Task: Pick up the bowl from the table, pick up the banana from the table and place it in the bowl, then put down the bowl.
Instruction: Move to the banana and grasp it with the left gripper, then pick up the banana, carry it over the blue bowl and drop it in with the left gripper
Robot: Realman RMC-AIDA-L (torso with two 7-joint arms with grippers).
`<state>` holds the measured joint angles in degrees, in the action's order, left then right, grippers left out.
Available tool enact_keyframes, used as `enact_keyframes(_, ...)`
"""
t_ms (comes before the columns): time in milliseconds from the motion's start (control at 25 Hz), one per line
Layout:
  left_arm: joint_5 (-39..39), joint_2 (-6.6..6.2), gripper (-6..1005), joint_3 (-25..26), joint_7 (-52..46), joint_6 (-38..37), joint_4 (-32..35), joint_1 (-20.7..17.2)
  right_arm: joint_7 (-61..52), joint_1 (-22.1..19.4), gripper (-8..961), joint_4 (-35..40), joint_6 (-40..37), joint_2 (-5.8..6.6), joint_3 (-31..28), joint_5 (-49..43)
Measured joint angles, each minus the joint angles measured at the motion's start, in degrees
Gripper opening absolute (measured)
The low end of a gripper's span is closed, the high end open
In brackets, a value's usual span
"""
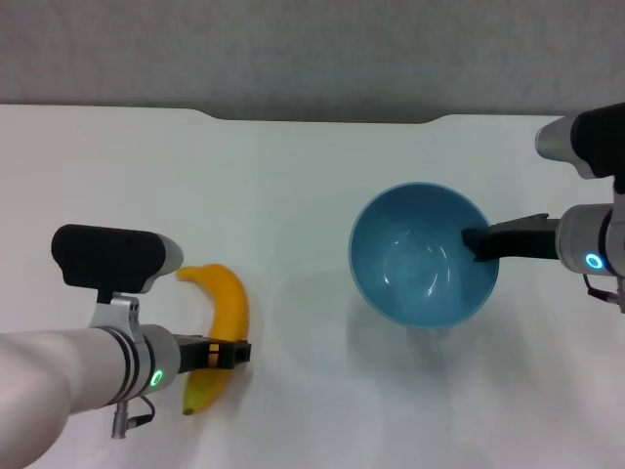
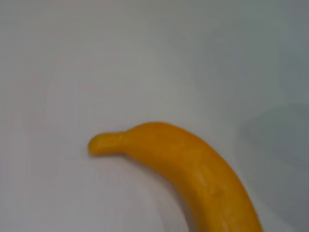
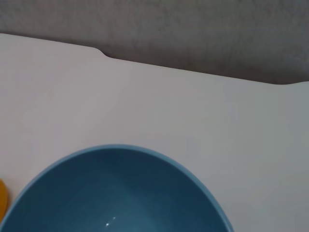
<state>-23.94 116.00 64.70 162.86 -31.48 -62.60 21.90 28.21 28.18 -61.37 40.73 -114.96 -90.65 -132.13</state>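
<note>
The light-blue bowl (image 1: 410, 264) is right of centre over the white table (image 1: 293, 166). My right gripper (image 1: 479, 241) is shut on the bowl's right rim, one finger reaching inside. The bowl casts a shadow on the table below it. The bowl's rim shows in the lower part of the right wrist view (image 3: 116, 193). The yellow-orange banana (image 1: 229, 303) lies on the table at the left, its dark tip nearest me. My left gripper (image 1: 223, 354) is at the banana's lower half, over it. The left wrist view shows the banana's stem end (image 2: 193, 169) close up against the table.
The table's far edge has a shallow notch (image 1: 322, 119), with grey floor beyond. White tabletop lies between the banana and the bowl.
</note>
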Motion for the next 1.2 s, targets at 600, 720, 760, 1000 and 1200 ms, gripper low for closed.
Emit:
enact_keyframes(600,1.23,-0.5,497,0.89,0.0,-1.38,-1.99,-0.52,0.0,0.13,28,3.1,-0.36,-0.02,1.29,-0.07)
enact_keyframes(720,4.55,-0.73,498,3.65,0.0,-2.56,-6.95,-3.28,0.0,0.52,28,3.88,-0.52,-0.01,1.85,-0.01)
enact_keyframes(760,5.52,-0.75,498,4.44,0.0,-2.97,-8.62,-4.2,0.0,0.6,28,3.91,-0.52,-0.01,1.99,0.06)
enact_keyframes(1000,13.33,-0.14,500,7.9,0.0,-3.86,-23.29,-11.73,-0.13,1.98,28,5.94,-1.39,-0.08,4.02,1.37)
enact_keyframes(1200,14.1,0.1,501,5.71,0.0,-3.76,-29.22,-11.43,0.71,4.94,28,8.54,-2.6,-0.09,7.99,7.5)
